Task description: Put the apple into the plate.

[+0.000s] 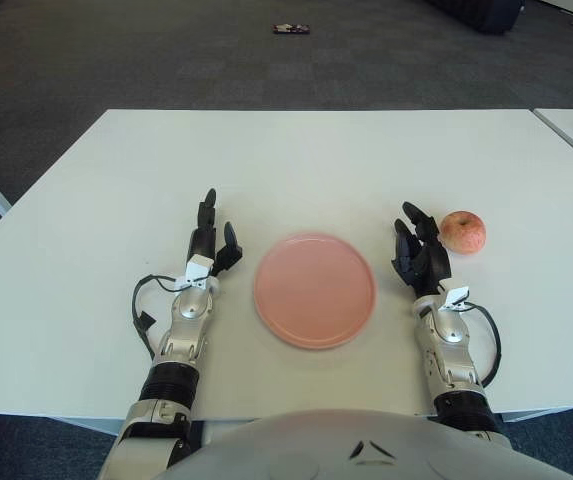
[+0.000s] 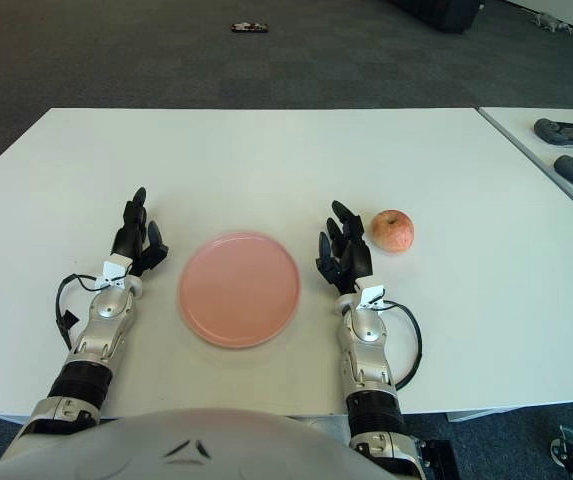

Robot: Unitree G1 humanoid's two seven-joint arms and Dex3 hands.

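Left eye view shows the white table point(image 1: 296, 150) with a pink plate point(image 1: 314, 290) lying flat near its front edge, between the two arms. The apple point(image 1: 462, 232), red and yellow, sits upright on the table to the right of the plate, apart from it and not yet moved.

The right robot hand point(image 1: 421, 250) shows between plate and apple, just beside the fruit on its left; its dark fingers are spread and hold nothing. Whether a fingertip touches the apple I cannot tell; a thin gap seems to remain. The left robot hand point(image 1: 211, 238) shows to the left of the plate, fingers extended and loose, also holding nothing.

By my reading the task stands at its first step: the reach toward the apple, with no grasp made. The next move calls for the right robot hand to shift rightward and slightly forward so the fingers come around the fruit, then close firmly enough that the round, smooth skin does not slip. A push from the side could roll the apple away. After that comes a short lift and a carry leftward over the plate's rim.
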